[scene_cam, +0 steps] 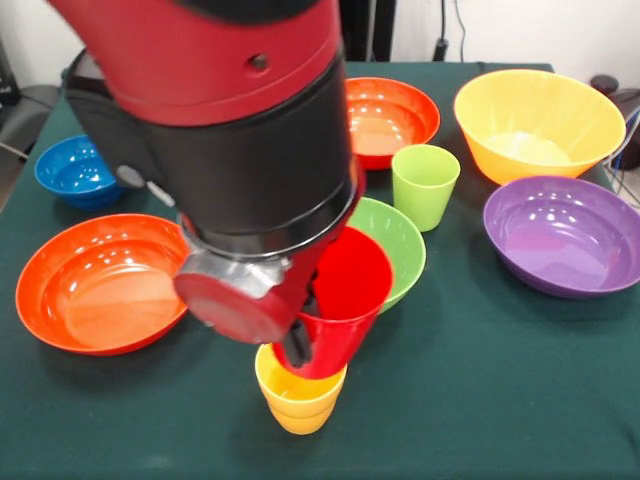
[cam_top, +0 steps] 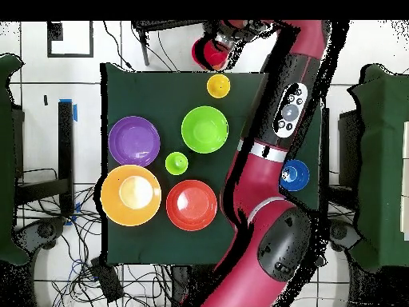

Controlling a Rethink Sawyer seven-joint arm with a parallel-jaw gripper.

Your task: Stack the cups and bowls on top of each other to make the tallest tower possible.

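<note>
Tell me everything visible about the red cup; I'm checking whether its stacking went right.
The red cup is a glossy, tapered, handleless plastic tumbler, mouth up and tilted. Its base sits in the yellow cup near the table's front edge. The tool grips its rim, one finger outside the wall. The green bowl lies behind it.

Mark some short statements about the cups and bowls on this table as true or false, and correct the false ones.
1. The red cup is at the mouth of the yellow cup. True.
2. The green cup stands inside the green bowl. False: it stands on the table beside that bowl.
3. The blue bowl is stacked on the red cup. False: it sits alone on the table, near an edge.
4. The end effector holds the red cup. True.
</note>
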